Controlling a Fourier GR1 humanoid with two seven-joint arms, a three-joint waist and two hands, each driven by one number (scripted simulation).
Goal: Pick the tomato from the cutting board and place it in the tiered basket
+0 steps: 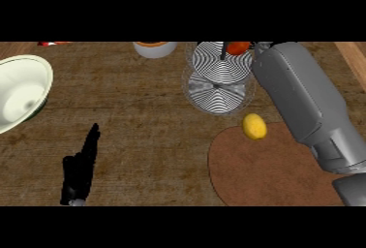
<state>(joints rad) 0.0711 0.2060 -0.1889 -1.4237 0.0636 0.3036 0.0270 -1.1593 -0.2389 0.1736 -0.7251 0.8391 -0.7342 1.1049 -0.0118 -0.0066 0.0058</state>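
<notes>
The red tomato [238, 47] shows at the view's top edge, over the upper tier of the striped wire tiered basket [218, 89]. My right forearm [304, 101] stretches from the lower right up to that spot. Only a dark sliver of the right hand [260, 45] shows beside the tomato, and the rest is cut off by the top edge. Whether the hand still holds the tomato cannot be made out. The round brown cutting board [271, 174] lies at the lower right. At the lower left my left hand [79, 167] rests open, fingers up.
A yellow lemon [254, 126] sits on the cutting board's far edge, just below the basket. A large cream bowl [22, 92] stands at the left edge. A white cup [155, 48] with orange contents and a red item [53, 43] are at the back.
</notes>
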